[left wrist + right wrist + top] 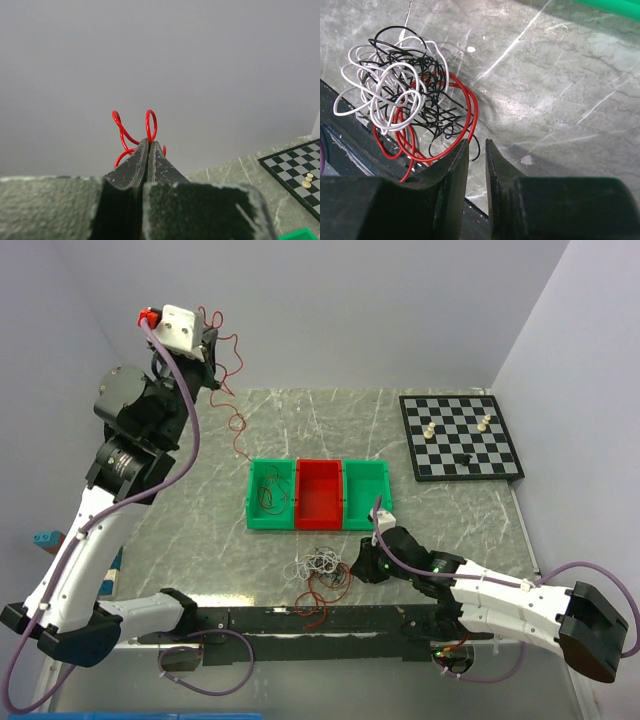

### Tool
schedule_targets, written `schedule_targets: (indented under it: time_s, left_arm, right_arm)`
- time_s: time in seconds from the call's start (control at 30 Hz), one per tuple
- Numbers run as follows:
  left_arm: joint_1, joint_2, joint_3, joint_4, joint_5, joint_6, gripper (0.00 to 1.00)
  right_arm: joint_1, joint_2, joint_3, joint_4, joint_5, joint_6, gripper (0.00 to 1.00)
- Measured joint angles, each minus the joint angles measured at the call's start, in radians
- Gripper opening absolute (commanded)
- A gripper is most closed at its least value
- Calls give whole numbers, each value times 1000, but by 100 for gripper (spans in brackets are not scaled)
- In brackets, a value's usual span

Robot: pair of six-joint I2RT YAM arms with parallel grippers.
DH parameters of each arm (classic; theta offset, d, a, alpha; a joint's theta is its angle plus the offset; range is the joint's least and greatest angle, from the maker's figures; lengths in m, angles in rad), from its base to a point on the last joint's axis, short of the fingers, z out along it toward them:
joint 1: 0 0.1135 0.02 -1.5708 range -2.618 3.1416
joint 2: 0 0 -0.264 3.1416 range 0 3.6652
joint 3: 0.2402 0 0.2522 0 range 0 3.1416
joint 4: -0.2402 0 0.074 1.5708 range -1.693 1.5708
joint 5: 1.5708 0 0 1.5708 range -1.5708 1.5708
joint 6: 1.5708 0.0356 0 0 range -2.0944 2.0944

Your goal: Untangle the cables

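Note:
My left gripper [208,352] is raised high at the back left and is shut on a red cable [150,125], whose loops stick out past the fingertips. That red cable [238,425] hangs down into the left green bin. A tangle of white, black and red cables [322,575] lies near the front edge of the table. In the right wrist view the tangle [405,95] is just ahead and to the left of my right gripper [476,142]. The right gripper's jaws stand slightly apart with nothing gripped, and a black loop lies on the table by the left fingertip.
Three bins stand in a row mid-table. The left green bin [255,515] holds part of the red cable, then come a red bin [320,515] and another green bin [365,518]. A chessboard [450,415] with a few pieces lies at the back right.

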Motion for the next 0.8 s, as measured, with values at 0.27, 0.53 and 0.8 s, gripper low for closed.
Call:
schedule_targets:
  time_s: [0.27,0.53,0.8]
  left_arm:
    - [0,-50,-145,-12,10,-6,1]
    - [0,-63,-300,-88,73,-56,1]
    - [-2,-63,-347,-159,150,-116,1]
  right_arm:
    - [0,-3,0,0,0,0,27]
    - [0,-3,0,5,0,0,27]
    - [0,-2,0,9,0,0,27]
